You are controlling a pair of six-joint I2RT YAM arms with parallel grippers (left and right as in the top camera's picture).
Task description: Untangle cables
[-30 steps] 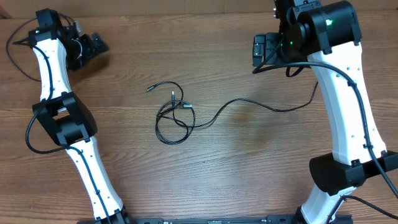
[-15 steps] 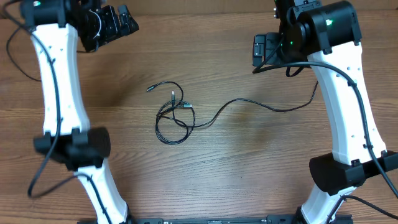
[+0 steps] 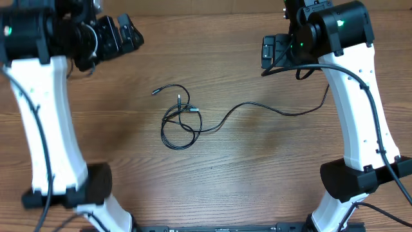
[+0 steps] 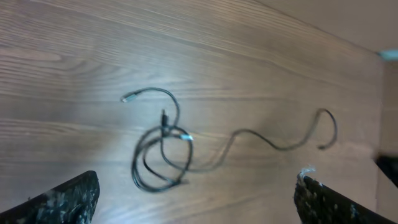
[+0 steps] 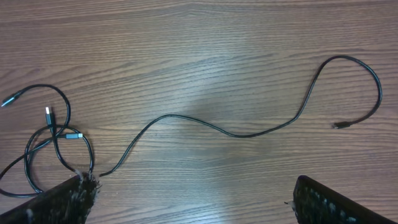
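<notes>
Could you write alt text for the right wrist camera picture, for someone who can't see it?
Thin black cables lie on a wooden table: a knot of loops at the picture's left with silver-tipped plugs, and one long strand snaking right to a hooked end. Two dark fingers sit wide apart in the bottom corners, holding nothing.

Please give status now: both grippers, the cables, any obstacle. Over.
Both open and empty: left gripper, right gripper. The cables lie tangled in a loop, untouched, one long tail running right. No obstacle seen.
</notes>
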